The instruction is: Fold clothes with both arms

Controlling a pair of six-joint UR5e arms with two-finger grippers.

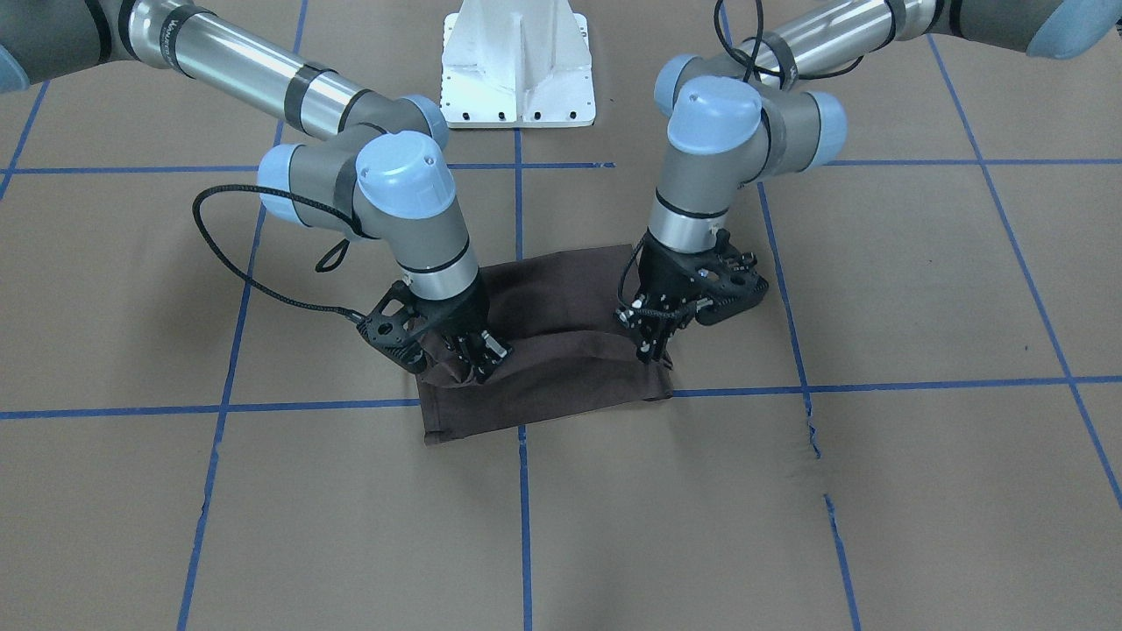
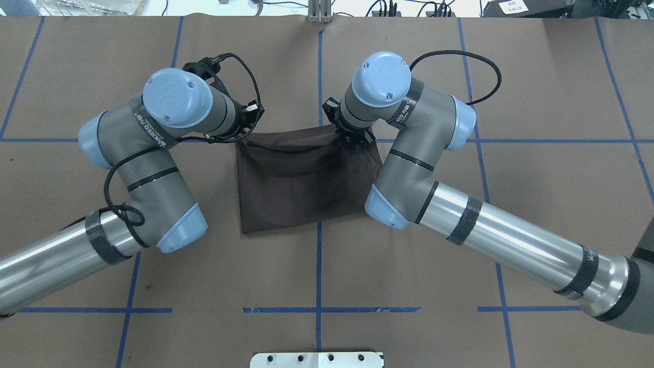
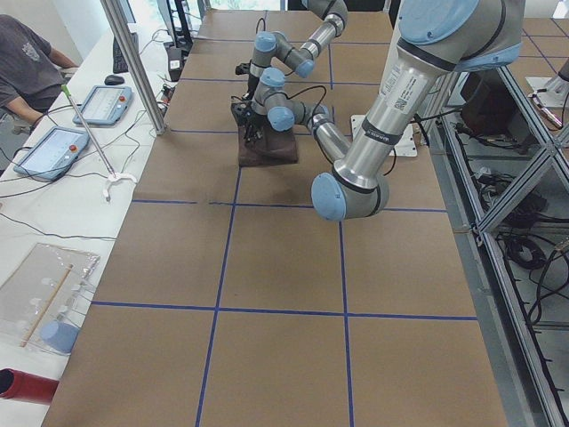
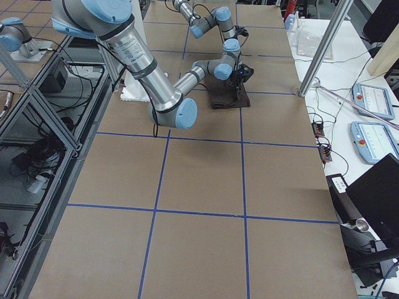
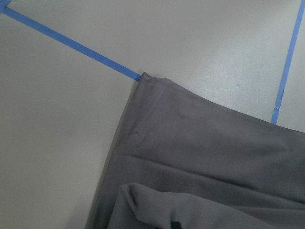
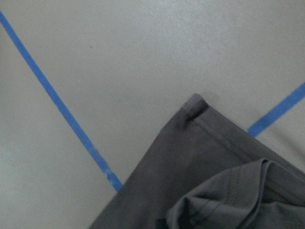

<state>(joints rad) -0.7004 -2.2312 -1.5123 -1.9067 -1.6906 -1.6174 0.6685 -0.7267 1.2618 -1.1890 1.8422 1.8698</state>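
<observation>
Over the shirt [image 1: 543, 399], left gripper [image 1: 651, 343] and right gripper [image 1: 480, 353] each pinch its top layer; they should probably travel together, level, holding that edge taut.

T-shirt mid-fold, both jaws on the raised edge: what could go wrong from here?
1. The raised edge sags between the left gripper and right gripper, so the T-shirt may land creased unless it is pulled taut.
2. Cloth looks bunched in the right gripper's jaws; it might slip out or drag lower layers along.
</observation>
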